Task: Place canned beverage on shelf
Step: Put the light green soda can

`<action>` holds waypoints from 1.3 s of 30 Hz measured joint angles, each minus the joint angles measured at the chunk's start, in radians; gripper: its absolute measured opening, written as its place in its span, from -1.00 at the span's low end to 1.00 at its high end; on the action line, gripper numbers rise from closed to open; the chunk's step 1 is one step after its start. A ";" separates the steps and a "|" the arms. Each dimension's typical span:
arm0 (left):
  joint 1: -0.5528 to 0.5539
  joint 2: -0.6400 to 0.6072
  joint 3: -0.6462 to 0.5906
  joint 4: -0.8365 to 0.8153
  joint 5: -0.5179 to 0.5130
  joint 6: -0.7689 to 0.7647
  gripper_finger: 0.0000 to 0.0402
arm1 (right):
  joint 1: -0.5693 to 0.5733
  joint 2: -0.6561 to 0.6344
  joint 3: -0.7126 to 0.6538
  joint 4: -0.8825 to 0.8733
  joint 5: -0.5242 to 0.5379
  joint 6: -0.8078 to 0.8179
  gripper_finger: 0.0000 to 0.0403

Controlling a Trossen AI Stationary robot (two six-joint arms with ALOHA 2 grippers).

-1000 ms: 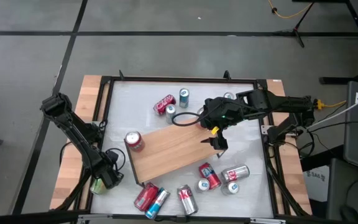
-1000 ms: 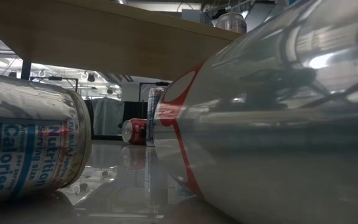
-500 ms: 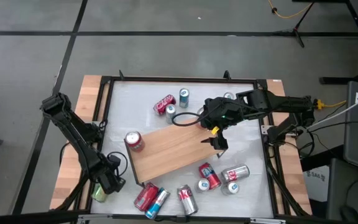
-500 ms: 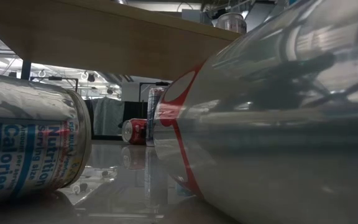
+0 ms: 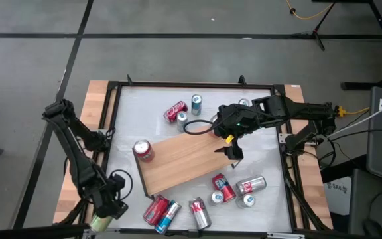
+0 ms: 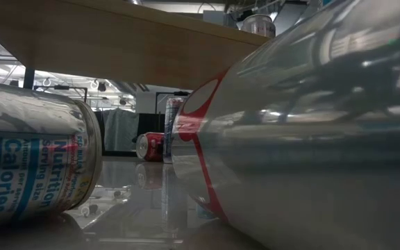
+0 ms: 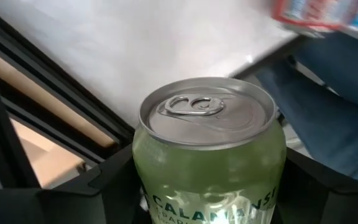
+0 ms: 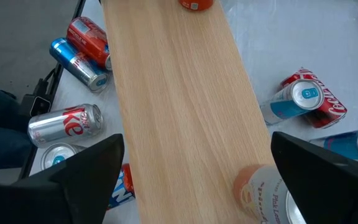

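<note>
The green can (image 7: 209,155) sits upright, grasped in the left pincer (image 5: 105,214) at the worktop's (image 5: 128,113) near-left corner, well apart from the shelf (image 5: 184,159). The shelf lies mid-worktop, with one red can (image 5: 142,151) at its left end. The right pincer (image 5: 233,154) hangs released over the shelf's right end.

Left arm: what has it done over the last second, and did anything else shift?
The left gripper, shut on the green can, carried it from beside the table's left edge toward the near-left corner, off the tabletop. The right gripper stays open over the shelf; the red can and the rest are unmoved.
</note>
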 joint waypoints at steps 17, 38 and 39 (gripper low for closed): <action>0.027 0.000 0.219 0.079 -0.392 0.026 0.38 | 0.000 -0.094 0.000 -0.022 0.050 -0.057 0.97; 0.514 0.076 0.219 0.739 -0.896 1.502 0.38 | 0.000 -0.132 0.000 -0.019 0.053 -0.077 0.97; 0.533 0.092 0.219 0.751 -0.899 1.539 0.38 | 0.000 -0.132 0.000 -0.019 0.053 -0.077 0.97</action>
